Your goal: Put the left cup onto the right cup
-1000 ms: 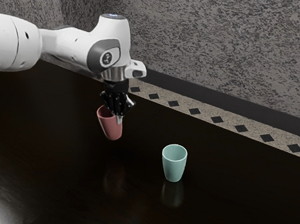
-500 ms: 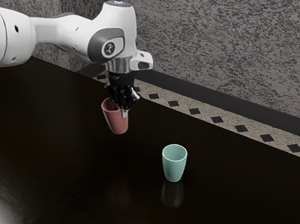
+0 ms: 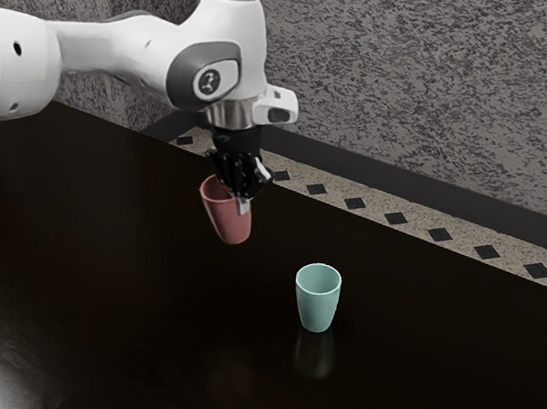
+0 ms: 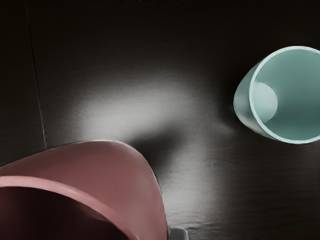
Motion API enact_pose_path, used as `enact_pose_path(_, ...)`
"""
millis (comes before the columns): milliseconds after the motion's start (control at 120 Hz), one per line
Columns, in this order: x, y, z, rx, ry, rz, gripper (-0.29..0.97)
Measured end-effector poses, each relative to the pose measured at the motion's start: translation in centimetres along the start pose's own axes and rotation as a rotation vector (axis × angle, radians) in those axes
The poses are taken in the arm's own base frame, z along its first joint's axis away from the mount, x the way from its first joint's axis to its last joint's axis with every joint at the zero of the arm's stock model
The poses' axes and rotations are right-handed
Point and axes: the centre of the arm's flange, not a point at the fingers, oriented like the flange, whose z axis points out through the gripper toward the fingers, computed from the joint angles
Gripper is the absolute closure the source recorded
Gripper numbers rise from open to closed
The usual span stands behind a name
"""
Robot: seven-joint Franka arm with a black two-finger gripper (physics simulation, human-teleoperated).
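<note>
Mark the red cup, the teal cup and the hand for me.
red cup (image 3: pixel 227 221), exterior view, its side wall.
teal cup (image 3: pixel 315 307), exterior view, its outer wall.
hand (image 3: pixel 242 198), exterior view, between its fingertips.

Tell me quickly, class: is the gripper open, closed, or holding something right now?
Gripper: closed on the pink cup, which it holds tilted above the table.
</note>
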Motion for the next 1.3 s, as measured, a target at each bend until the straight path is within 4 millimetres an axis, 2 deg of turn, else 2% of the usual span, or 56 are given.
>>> enact_pose_path(375, -0.5, 3.9, -0.5, -0.002, -0.004, 0.063, 0.78)
enact_pose_path(783, 1.0, 7.0, -1.3, -0.001, 0.017, 0.109, 0.78)
enact_pose_path(1058, 2.5, 8.5, -0.7, 0.001, 0.012, 0.127, 0.78)
enact_pose_path(1300, 3.3, 10.1, 0.6, 0.005, -0.009, 0.149, 0.78)
